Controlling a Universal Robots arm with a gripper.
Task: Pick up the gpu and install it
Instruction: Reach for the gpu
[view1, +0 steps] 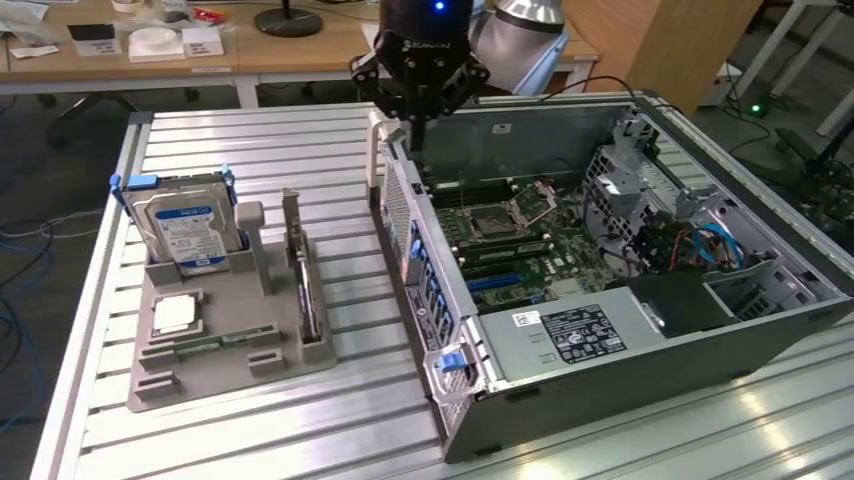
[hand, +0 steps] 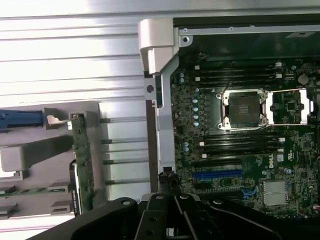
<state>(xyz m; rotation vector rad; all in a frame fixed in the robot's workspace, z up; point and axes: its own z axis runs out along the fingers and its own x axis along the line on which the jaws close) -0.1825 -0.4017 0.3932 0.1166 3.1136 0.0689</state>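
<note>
Nearest item: the gripper (hand: 172, 212), fingers pressed together and empty, hanging over the rear wall of the computer case (view1: 641, 350).
Task item: the gpu (view1: 307, 290) stands on edge in the grey rack (view1: 227, 350) on the worktop (view1: 267, 150), well apart from the gripper.
Risk: we judge that closed fingers could strike the case wall or topple the card.

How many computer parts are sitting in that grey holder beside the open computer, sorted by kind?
hard drive: 1
gpu: 1
processor chip: 1
memory stick: 1
Total in the grey holder: 4
</note>
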